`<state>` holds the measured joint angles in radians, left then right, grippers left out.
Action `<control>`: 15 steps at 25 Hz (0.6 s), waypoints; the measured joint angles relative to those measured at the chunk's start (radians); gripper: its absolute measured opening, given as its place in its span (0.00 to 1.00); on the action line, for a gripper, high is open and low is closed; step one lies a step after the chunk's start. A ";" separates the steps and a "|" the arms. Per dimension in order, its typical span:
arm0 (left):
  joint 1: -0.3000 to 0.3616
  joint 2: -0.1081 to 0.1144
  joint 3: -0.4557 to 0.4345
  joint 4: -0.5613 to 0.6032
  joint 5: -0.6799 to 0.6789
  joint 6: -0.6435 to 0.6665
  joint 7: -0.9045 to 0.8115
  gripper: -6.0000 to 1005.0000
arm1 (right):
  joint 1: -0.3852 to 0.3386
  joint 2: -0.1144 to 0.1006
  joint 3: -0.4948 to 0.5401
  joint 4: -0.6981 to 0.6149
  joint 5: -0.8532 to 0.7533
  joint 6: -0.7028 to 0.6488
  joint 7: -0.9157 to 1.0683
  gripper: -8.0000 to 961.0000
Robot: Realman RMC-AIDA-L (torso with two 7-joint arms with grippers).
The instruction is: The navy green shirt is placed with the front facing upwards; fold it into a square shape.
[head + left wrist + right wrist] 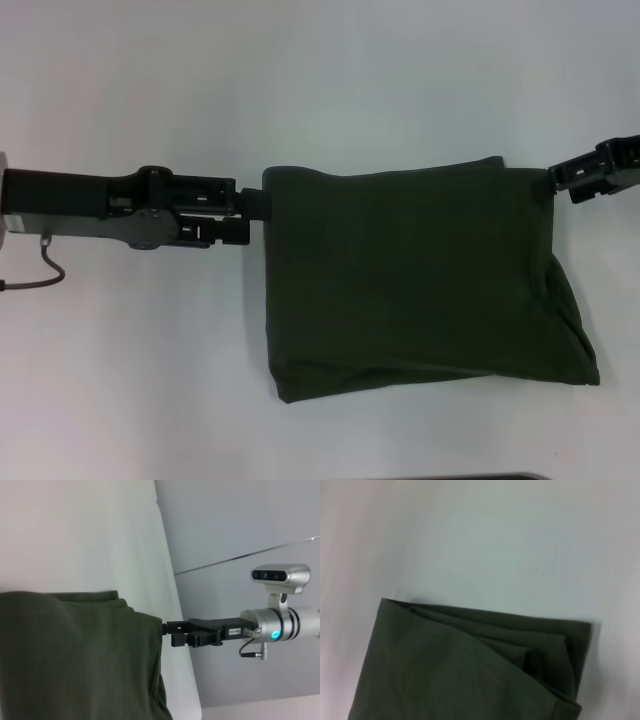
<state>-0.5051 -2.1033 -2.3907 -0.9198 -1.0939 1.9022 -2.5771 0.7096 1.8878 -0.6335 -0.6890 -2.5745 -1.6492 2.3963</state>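
The navy green shirt (420, 270) lies on the white table (300, 70) folded into a rough square. Only plain green cloth shows; the lettering and neck label are hidden. My left gripper (252, 210) is above the shirt's left edge near its far left corner. My right gripper (556, 178) is at the far right corner and also shows in the left wrist view (167, 632), at the cloth's edge. The shirt fills the lower part of the left wrist view (75, 655). In the right wrist view (460, 670) its stacked layers show at one corner.
The white table stretches on all sides of the shirt. The left arm (90, 205) reaches in from the left, well above the table. A dark edge (500, 477) shows at the near side of the head view.
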 joint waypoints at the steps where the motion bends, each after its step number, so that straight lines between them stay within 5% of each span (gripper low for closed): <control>1: 0.001 -0.001 -0.007 0.003 0.000 0.000 0.005 0.70 | 0.001 0.001 0.000 0.000 0.000 0.008 0.005 0.81; 13: -0.002 -0.004 -0.024 0.006 -0.001 -0.002 0.023 0.70 | 0.016 0.025 -0.007 0.034 0.009 0.064 0.060 0.80; 15: -0.003 -0.004 -0.024 0.006 -0.001 -0.002 0.024 0.70 | 0.016 0.021 -0.003 0.035 0.010 0.068 0.069 0.72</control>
<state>-0.5084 -2.1076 -2.4152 -0.9142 -1.0953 1.9005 -2.5533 0.7253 1.9089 -0.6366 -0.6540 -2.5647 -1.5810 2.4655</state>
